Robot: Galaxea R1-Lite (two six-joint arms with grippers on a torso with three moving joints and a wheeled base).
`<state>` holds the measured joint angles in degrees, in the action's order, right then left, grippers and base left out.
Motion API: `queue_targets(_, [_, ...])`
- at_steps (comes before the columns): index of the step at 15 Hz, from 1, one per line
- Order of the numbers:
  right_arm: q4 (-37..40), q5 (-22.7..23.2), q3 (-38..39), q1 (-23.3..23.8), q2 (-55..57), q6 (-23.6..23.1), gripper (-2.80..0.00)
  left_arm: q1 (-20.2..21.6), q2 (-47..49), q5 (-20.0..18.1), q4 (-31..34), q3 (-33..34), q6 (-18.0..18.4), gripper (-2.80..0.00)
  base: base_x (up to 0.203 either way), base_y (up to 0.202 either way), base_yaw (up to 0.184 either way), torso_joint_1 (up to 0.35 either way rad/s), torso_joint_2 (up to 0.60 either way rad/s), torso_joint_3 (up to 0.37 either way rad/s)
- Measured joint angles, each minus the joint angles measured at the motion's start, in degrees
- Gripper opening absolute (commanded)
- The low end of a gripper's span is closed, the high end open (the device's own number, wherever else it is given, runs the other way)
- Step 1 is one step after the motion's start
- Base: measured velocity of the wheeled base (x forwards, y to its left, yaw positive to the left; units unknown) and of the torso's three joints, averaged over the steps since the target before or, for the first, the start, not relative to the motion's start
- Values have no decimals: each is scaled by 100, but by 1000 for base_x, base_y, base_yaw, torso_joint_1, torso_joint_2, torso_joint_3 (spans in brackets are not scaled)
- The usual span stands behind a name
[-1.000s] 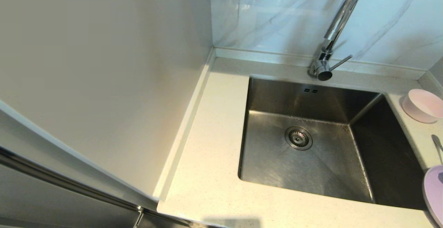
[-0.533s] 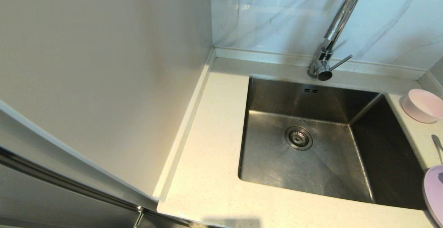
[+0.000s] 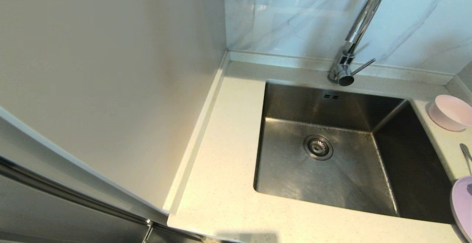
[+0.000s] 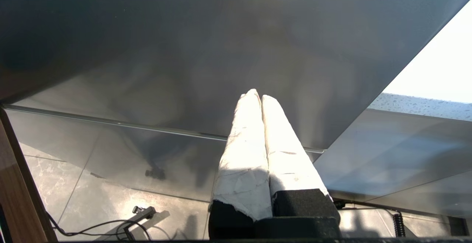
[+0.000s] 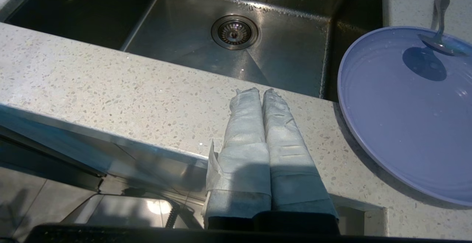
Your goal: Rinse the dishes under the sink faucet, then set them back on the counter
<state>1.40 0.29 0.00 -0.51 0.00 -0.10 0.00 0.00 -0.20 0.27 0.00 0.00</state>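
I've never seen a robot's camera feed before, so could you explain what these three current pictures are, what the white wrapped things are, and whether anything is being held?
These come from a two-armed robot standing at a kitchen sink. One picture looks down from a camera on its head; neither arm shows there. It shows the steel sink, the chrome faucet and the cream counter. On the counter to the robot's right lie a pink bowl, a spoon and a lilac plate.

The other two come from cameras on the wrists. The white wrapped things are gripper fingers. The left gripper is shut and empty, low beside a cabinet front. The right gripper is also shut and empty, at the counter's front edge near the plate, whose rim the spoon's end rests on.
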Motion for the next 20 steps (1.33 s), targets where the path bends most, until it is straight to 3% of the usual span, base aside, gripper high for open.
queue_targets(20, [0, 1, 0, 0, 2, -20, -280, 0, 0, 1, 0, 0, 0, -280, 0, 0, 0, 0, 0, 0])
